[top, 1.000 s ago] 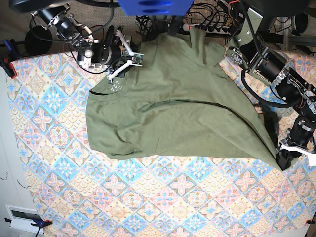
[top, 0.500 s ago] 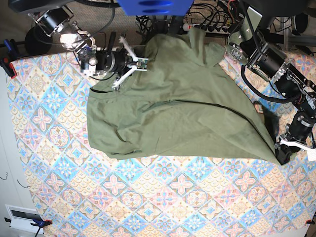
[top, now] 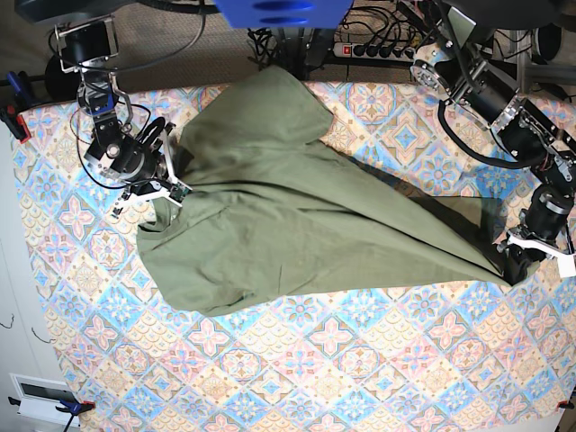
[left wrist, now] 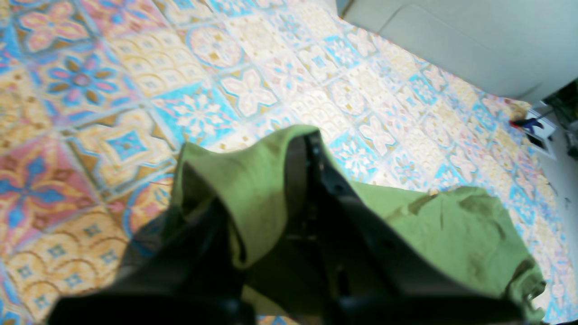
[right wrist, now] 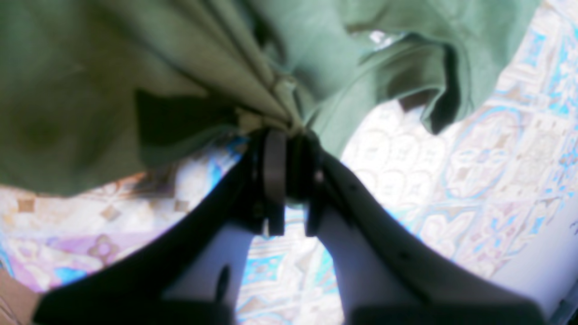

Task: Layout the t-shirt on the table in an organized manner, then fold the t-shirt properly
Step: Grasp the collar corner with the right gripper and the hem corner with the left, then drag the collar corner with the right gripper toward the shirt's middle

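Olive cloth: the t-shirt (top: 288, 207) is lying across the middle of the table (top: 297, 378), stretched between the two arms and bunching into a loose triangle that is narrowing toward the base view's right.
Right gripper: the right gripper (right wrist: 284, 135) is pinching a gathered wad of the t-shirt's edge between nearly closed jaws, at the base view's left side (top: 157, 184); folds are fanning out from the pinch point.
Left gripper: the left gripper (left wrist: 289, 189) is closed tight on a corner of the t-shirt, with fabric draping over both fingers (the fingertips themselves are hidden under cloth); in the base view it is sitting at the garment's far right tip (top: 517, 261).
Layout: this step is looking under way, not finished. The cloth is lying partly doubled, with a flap reaching up toward the back edge of the table and a rounded, slack lower edge; sleeves and neck are not showing clearly.
Fold: no crisp fold line is showing anywhere, so folding is apparently not yet begun.
Remaining: judging from this, the t-shirt is needing to be spread flat and squared up, then folded.
Risk: with both grips bunching fabric, tension is likely pulling it into a wedge.
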`<state>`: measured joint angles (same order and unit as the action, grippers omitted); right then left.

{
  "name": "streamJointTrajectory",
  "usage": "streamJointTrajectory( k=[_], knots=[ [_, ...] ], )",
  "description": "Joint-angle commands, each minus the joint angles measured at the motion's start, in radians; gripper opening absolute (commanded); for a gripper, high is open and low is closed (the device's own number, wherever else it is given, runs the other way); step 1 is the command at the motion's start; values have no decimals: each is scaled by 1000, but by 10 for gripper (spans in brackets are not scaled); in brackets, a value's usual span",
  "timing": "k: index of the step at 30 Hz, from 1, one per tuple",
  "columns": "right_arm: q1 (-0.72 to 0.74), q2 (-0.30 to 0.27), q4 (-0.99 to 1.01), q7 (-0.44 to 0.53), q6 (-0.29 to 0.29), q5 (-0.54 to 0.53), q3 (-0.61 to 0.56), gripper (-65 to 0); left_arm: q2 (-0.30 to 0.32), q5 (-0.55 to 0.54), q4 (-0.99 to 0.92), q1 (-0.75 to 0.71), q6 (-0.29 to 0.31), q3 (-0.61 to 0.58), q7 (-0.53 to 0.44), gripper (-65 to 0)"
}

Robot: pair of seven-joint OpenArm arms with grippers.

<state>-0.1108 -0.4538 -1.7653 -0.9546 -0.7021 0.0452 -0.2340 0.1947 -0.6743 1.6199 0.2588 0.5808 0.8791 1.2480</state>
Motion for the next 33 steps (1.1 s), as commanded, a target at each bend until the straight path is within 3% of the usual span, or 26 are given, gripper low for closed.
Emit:
streamJointTrajectory(
  k=[1, 9, 13, 23, 30, 33],
  knots=[
    [3, -12, -15, 6, 4, -5, 5, -581, 13, -22, 16, 9, 6, -2, -23, -650],
    [-115, -13, -152, -4, 4, -5, 15, -369, 13, -25, 20, -54, 11, -2, -23, -650],
    [-188, -13, -176, -4, 4, -15, 15, -303, 13, -55, 20, -88, 11, -2, -24, -650],
    [-215, -47, -170, -5, 4, -291, 23, -301, 15, -80, 20, -122, 11, -1, -24, -650],
    [-215, -44, -121, -73, 4, -503, 176, -301, 15, -81, 20, -123, 12, -1, -24, -650],
    [-221, -43, -132, -73, 4, -526, 200, -301, 15, -81, 20, -122, 12, -1, -24, -650]
  ],
)
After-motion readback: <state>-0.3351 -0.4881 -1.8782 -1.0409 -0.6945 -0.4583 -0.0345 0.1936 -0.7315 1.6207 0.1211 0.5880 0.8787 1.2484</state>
